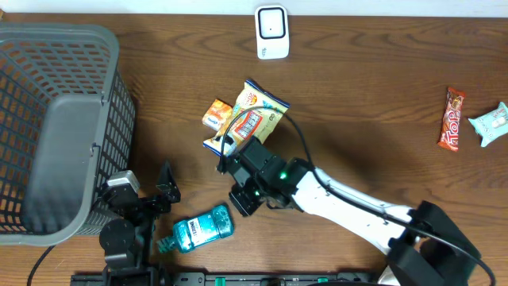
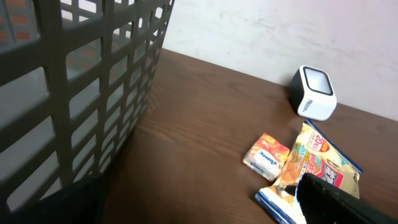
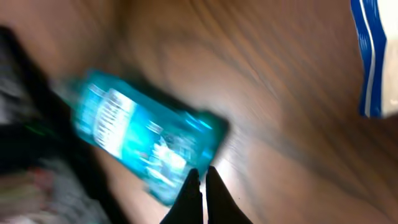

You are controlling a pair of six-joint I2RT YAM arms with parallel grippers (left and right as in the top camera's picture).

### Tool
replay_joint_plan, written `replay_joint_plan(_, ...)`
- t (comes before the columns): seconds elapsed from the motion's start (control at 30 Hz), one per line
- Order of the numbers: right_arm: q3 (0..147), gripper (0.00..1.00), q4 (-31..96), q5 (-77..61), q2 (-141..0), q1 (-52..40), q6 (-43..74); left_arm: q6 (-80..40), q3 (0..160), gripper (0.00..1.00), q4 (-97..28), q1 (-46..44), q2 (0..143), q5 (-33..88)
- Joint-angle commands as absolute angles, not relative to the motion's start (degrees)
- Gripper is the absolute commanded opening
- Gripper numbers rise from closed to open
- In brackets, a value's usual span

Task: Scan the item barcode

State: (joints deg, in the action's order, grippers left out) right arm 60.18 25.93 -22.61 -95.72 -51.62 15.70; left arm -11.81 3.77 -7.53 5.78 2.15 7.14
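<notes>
Wood table (image 1: 357, 119), one scanner (image 1: 271, 32), one bottle (image 1: 204, 226)

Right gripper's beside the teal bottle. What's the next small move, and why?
Probably open the right gripper and ease it over the teal bottle. It is shut on nothing, right at the bottle's end, and the bottle lies on the table, far from the scanner.

Even light, right-wrist view motion-blurred
</notes>
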Motion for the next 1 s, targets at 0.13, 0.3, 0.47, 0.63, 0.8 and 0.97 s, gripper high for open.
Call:
replay_joint_plan(0.13,61.8,0.01,22.2,-27.1,-98.0,-55.4,33.8,-11.7,2.4,0.98,-8.1,5.7,2.1,6.8)
replay_joint_plan(0.3,61.8,0.01,20.4,-26.9,-100.9,-58.6,40.1,-11.7,2.4,0.98,-8.1,5.7,2.1,6.8)
replay_joint_plan(0.47,61.8,0.01,21.8,-24.7,-101.4,-60.9,43.6,-11.7,2.4,0.98,-8.1,5.7,2.1,6.8)
replay_joint_plan(0.63,61.8,0.01,23.5,-20.7,-102.0,-62.3,45.4,-11.7,2.4,0.98,-8.1,5.7,2.1,6.8)
replay_joint_plan(0.8,61.8,0.01,23.6,-19.6,-105.4,-62.2,46.3,-11.7,2.4,0.98,-8.1,5.7,2.1,6.8)
replay_joint_plan(0.97,61.8,0.01,23.6,-20.3,-109.5,-62.2,48.8,-11.7,2.4,0.98,-8.1,5.7,2.1,6.8)
